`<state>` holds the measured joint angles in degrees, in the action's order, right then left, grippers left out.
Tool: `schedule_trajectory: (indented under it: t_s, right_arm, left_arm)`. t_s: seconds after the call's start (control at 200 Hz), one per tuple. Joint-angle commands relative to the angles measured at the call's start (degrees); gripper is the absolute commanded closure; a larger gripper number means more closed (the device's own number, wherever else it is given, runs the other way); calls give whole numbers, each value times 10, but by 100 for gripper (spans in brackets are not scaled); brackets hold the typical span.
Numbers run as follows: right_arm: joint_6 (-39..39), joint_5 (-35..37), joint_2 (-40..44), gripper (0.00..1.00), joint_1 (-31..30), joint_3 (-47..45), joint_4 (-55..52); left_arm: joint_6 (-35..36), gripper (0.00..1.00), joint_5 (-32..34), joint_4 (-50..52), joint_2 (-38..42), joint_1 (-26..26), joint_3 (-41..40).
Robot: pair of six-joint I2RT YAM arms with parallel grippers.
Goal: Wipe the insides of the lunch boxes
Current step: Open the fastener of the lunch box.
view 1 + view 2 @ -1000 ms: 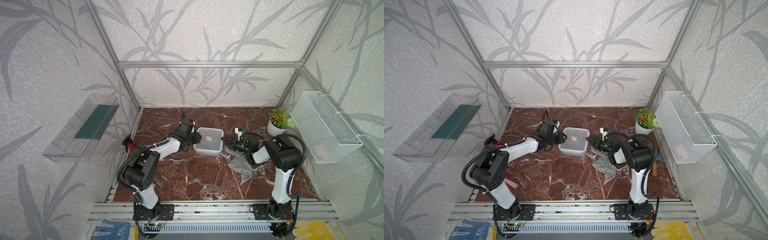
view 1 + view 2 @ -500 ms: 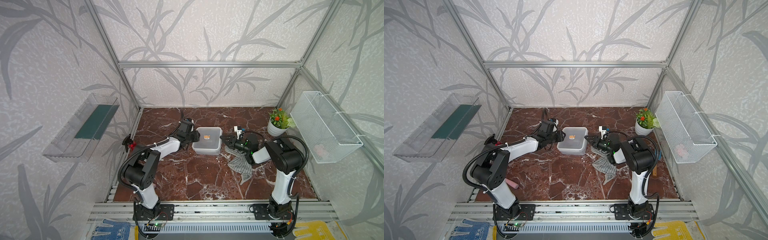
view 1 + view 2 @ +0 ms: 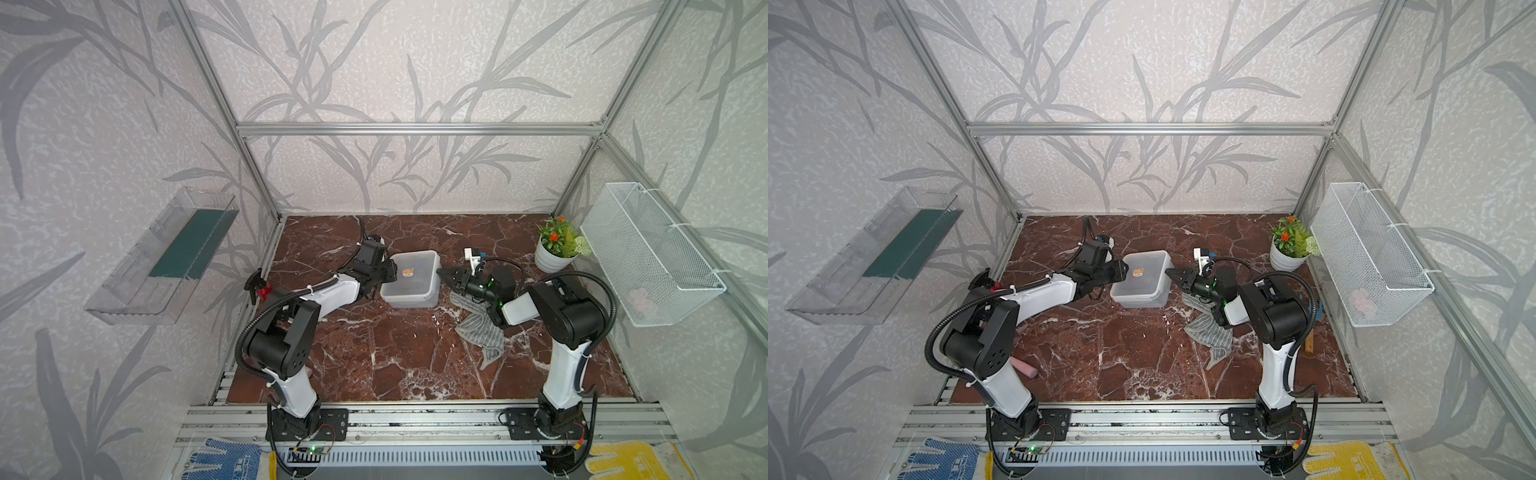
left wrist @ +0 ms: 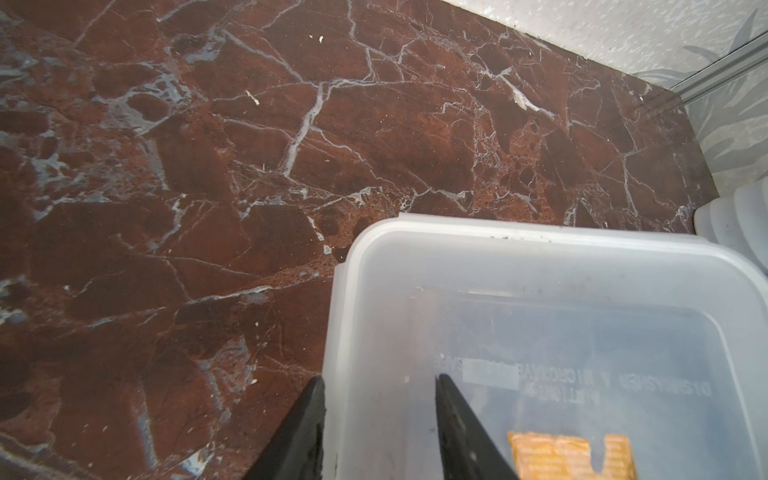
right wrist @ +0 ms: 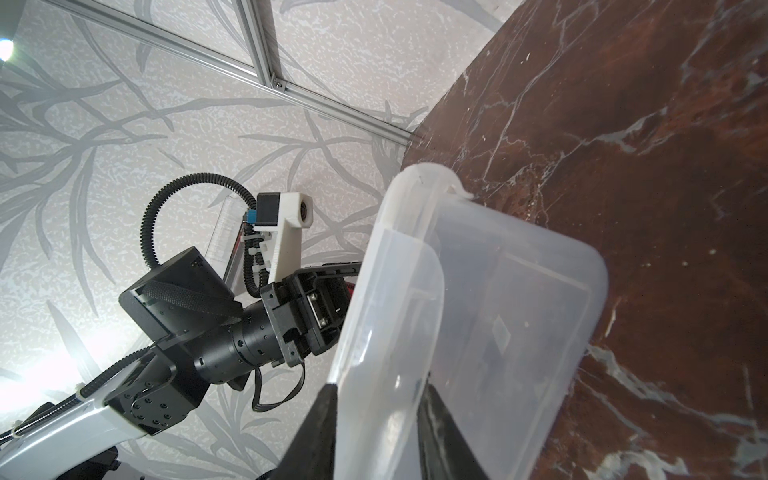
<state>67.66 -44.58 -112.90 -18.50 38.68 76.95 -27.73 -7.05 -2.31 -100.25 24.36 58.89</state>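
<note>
On the left wall hung a clear tray (image 3: pixel 162 257) with a dark green strip (image 3: pixel 191 243) lying in it. Below it, the left arm reached low across the red-brown marble table (image 3: pixel 374 353). The left gripper (image 3: pixel 390 273) met the left short side of the lunch boxes (image 3: pixel 415 291). In the left wrist view its fingers (image 4: pixel 303 436) stood partly closed astride that wall, one outside against the rim and one inside, with a gap between the inner finger and the wall.

The lunch boxes sat open side up near the middle of the table, toward the back, between the two grippers. An orange sticker (image 3: pixel 409 272) showed through the base. Both top views gave a single outline. The right wrist view showed what looked like two rims (image 5: pixel 415 208), one nested in the other.

The right gripper (image 3: pixel 441 272) came in at the opposite short side. Its fingers (image 5: pixel 320 428) stood narrowly apart, one outside the wall and one seen through the plastic inside. Whether they pressed on the wall could not be told.

A grey striped cloth (image 3: pixel 478 332) lay crumpled on the table under the right forearm, just beside the boxes. Farther right stood a small potted plant (image 3: pixel 557 249) in the back corner. A white wire basket (image 3: pixel 648 253) hung on the right wall.
</note>
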Motion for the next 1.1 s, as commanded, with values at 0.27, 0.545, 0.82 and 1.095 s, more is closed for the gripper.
schedule_trajectory:
  t_s: [0.27, 0.545, 0.82, 1.095]
  right_arm:
    - [-19, -49, 3, 61, -29, 20, -24]
    - [-49, -49, 15, 55, -29, 28, -95]
    - [-97, -41, 40, 67, -30, 40, -192]
    - [-62, -44, 10, 98, -32, 49, -143]
  left_arm:
    - [10, 58, -45, 192, -54, 38, -35]
    - [9, 59, -42, 195, -49, 42, -33]
    - [6, 59, -43, 192, -49, 47, -31]
    - [3, 59, -40, 192, -45, 49, -37]
